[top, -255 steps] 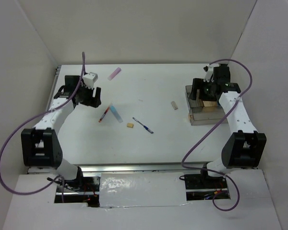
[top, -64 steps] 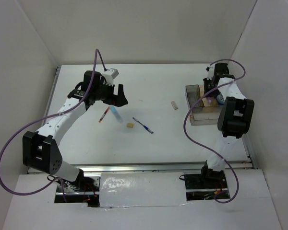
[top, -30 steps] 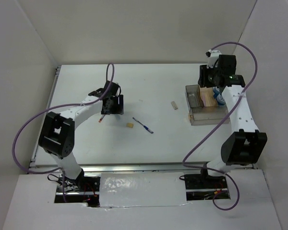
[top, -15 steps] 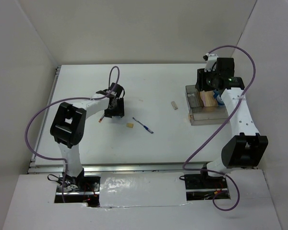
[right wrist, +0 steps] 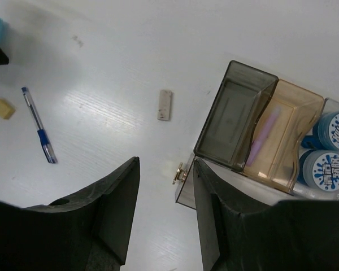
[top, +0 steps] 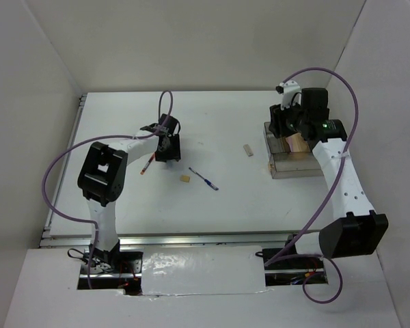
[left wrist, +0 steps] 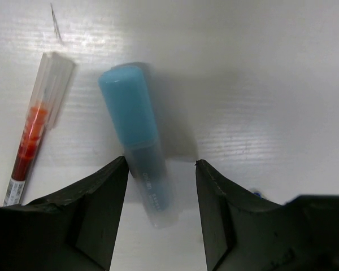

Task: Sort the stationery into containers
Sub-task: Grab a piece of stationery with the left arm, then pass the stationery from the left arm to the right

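My left gripper (top: 168,148) is open and low over the table. In its wrist view its fingers straddle the near end of the light-blue bar (left wrist: 137,130), and the red pen (left wrist: 34,141) lies to the bar's left. The red pen (top: 147,164) also shows from above, where the bar is hidden under the gripper. My right gripper (right wrist: 166,169) is open and empty above the tray's left edge. The clear tray (right wrist: 192,195) holds the pink bar (right wrist: 264,135) in an amber section, beside a smoky-grey section (right wrist: 233,116) and two blue-white rolls (right wrist: 334,130).
The blue pen (top: 203,179), tan cube (top: 185,179) and beige block (top: 247,149) lie loose on the white table between the arms. The tray (top: 292,169) sits at the right. White walls enclose the table on three sides.
The left gripper has swung in and come down around the light-blue bar. The right gripper has risen above the tray. The pink bar, first at the table's back, now lies in the tray.
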Controlling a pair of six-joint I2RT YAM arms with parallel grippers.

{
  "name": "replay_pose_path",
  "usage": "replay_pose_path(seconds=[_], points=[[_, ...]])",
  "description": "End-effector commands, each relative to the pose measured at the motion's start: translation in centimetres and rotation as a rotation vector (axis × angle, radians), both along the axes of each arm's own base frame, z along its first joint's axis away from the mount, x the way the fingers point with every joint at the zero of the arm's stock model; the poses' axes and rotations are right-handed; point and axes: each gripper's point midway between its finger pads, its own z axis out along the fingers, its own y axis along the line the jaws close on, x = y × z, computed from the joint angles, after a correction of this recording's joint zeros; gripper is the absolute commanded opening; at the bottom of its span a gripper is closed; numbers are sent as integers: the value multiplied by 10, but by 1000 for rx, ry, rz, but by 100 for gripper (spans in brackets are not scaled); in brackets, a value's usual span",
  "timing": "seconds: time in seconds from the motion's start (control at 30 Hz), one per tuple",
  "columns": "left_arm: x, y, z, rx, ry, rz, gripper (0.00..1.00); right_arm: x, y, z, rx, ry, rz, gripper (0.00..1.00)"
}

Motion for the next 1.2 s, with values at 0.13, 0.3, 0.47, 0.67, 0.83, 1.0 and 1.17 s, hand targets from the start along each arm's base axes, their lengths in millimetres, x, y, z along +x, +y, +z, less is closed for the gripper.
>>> replay_pose_path(seconds=[0.13, 0.3, 0.47, 0.67, 0.83, 1.0, 1.17], points=[[22, -3, -14, -21, -33, 18, 63, -12, 10, 2, -43, -33, 63, 49], [28, -6, -14, -23, -43, -2, 59, -21, 14, 7, -69, -83, 114, 50], [27, -15, -18, -65, -18, -40, 30, -38, 24, 16, -107, -185, 232, 49], [23, -32, 16, -154, -66, -91, 5, -71, 51, 7, -236, -271, 468, 52], [10, -67, 93, -401, -113, -189, 0, -96, 97, 6, -340, -394, 702, 51], [-32, -109, 144, -680, -27, -329, 0, -124, 160, -2, -444, -560, 995, 49], [-69, -136, 159, -829, 62, -436, 0, -148, 202, -23, -547, -723, 1206, 48]])
